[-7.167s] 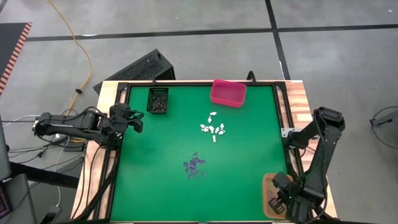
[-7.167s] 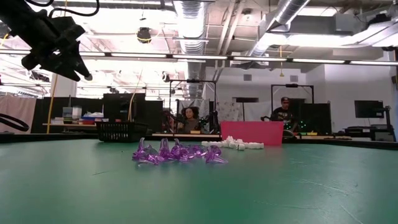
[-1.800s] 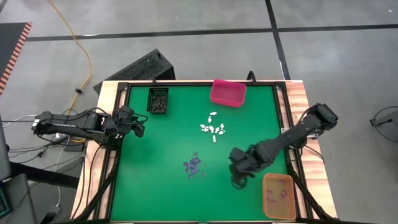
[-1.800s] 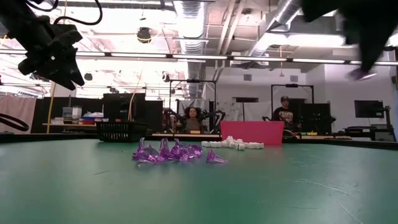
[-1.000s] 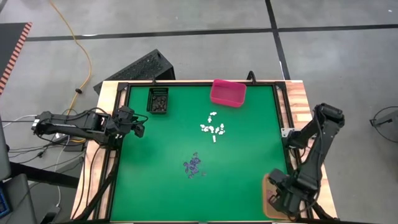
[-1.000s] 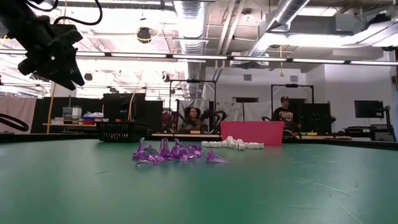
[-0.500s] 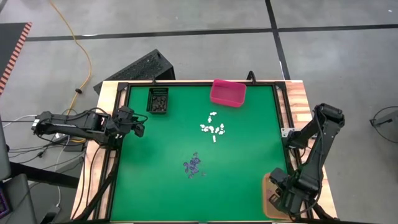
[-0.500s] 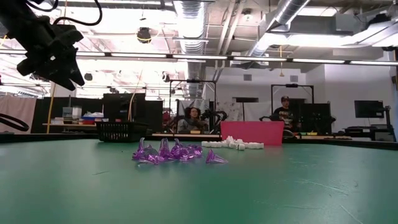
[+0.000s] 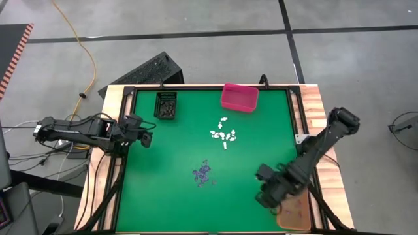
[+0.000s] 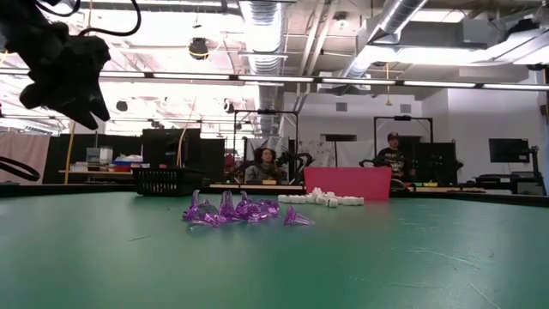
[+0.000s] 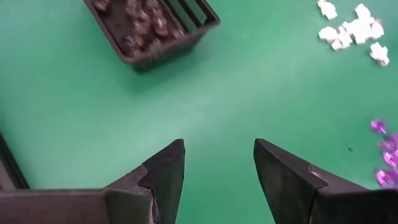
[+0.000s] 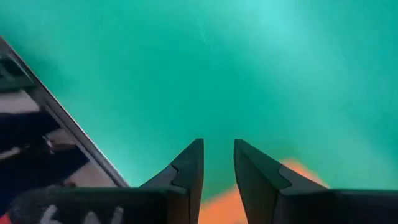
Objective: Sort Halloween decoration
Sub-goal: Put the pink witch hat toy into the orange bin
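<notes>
The purple trinkets (image 9: 204, 174) lie in a loose cluster on the green bench (image 9: 163, 196), a little toward the near side of its middle; in the low view they (image 10: 244, 210) stand as small clear-purple cones bunched together. The white trinkets (image 9: 223, 134) form a second cluster farther back, well apart from the purple ones and short of the pink bin (image 9: 239, 96), which sits at the far edge of the bench. The left wrist view shows the white pieces (image 11: 352, 32) scattered close together and a few purple ones (image 11: 387, 158) at the picture's edge. Dark trinkets fill the black bin (image 9: 166, 105), a slatted basket at the far left corner, and they show inside it in the left wrist view (image 11: 152, 27). The orange bin (image 9: 295, 212) sits on the green surface at the near right corner, partly covered by the right arm. The right gripper (image 9: 266, 196) hangs over the green just beside the orange bin's inner edge, its fingers (image 12: 186, 168) set a narrow gap apart with nothing between them. The left gripper (image 9: 145, 138) hovers above the left side of the bench, near the black bin, its fingers (image 11: 168, 171) spread wide and empty. Beyond the bench, two people (image 10: 268, 163) are at desks in the room.
</notes>
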Controlling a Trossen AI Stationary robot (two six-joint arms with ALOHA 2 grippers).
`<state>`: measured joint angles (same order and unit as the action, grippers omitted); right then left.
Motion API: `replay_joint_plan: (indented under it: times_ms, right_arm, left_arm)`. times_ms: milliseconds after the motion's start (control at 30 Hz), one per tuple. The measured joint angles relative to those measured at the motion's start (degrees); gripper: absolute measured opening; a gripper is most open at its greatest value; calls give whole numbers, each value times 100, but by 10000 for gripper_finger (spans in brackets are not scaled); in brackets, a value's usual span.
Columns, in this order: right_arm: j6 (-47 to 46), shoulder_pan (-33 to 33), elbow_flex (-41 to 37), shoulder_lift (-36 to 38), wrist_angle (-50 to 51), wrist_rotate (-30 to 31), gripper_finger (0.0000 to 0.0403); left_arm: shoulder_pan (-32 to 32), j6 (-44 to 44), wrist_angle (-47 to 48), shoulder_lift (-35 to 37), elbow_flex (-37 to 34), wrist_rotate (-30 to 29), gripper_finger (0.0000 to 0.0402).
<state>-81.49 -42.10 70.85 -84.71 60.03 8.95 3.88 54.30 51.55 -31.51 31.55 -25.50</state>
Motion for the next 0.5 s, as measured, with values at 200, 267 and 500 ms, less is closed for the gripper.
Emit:
replay_joint_plan:
  times_ms: [200, 267, 500]
  right_arm:
    - [1840, 1066, 0, 0, -1003, 398, 118]
    - [2324, 1388, 0, 0, -1259, 454, 118]
    - [3979, 2248, 0, 0, -2332, 472, 118]
  left_arm:
    - [-1, -39, 0, 0, 0, 433, 183]
    - [0, -25, 0, 0, 0, 436, 183]
    - [0, -7, 0, 0, 0, 381, 183]
